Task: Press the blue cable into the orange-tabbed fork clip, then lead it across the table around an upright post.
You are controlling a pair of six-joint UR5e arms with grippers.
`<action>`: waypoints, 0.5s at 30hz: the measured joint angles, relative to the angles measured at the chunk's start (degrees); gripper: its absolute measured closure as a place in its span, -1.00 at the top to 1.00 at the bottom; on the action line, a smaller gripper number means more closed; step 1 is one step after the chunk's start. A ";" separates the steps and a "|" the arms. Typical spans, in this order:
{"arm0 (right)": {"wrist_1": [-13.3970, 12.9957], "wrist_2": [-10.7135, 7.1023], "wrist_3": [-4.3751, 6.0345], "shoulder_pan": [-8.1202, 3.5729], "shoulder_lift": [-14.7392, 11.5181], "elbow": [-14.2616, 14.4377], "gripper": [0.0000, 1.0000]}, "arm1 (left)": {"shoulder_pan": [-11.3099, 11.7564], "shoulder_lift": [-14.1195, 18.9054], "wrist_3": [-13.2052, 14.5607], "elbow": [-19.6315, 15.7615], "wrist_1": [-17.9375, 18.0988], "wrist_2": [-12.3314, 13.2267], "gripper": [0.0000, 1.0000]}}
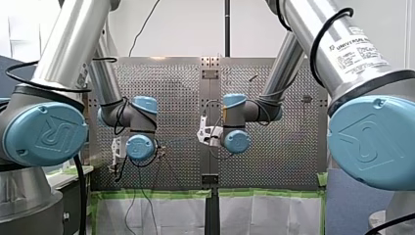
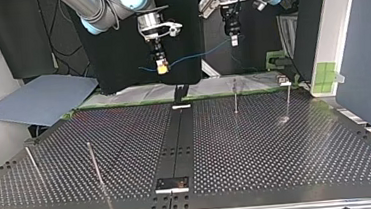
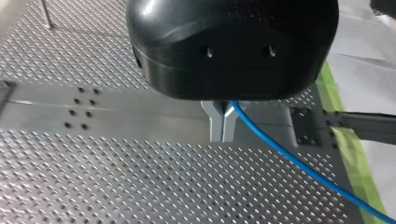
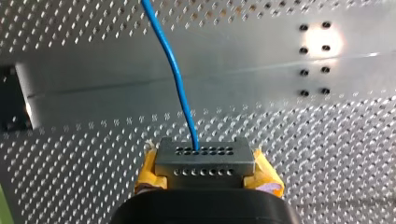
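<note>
Both pinch the blue cable [image 2: 195, 56]: my L gripper [image 2: 234, 41] & my R gripper [image 2: 161, 67] (yellow pads [image 4: 149, 170]). Cable hangs in the air betw. them, high over the table [image 2: 277, 147].

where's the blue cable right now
In the top view the blue cable hangs above the far end of the table, stretched between my right gripper at the left and my left gripper at the right.

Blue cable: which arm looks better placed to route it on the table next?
Probably my left: my left gripper, shut on the blue cable, hangs nearest an upright post; my right gripper holds it farther off.
</note>
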 joint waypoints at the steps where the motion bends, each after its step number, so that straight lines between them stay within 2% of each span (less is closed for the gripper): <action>1: -0.29 -0.50 0.08 -0.01 0.25 -0.13 -1.00 | 0.64 -0.64 -0.04 -0.01 0.44 0.55 -1.00; 6: -1.44 -2.59 0.47 0.05 2.30 -1.26 -1.00 | 3.35 -3.36 -0.64 0.01 2.86 2.99 -1.00; 15: -2.80 -3.04 0.51 -0.04 7.14 -3.43 -1.00 | 8.22 -8.16 -0.49 0.13 5.72 4.60 -1.00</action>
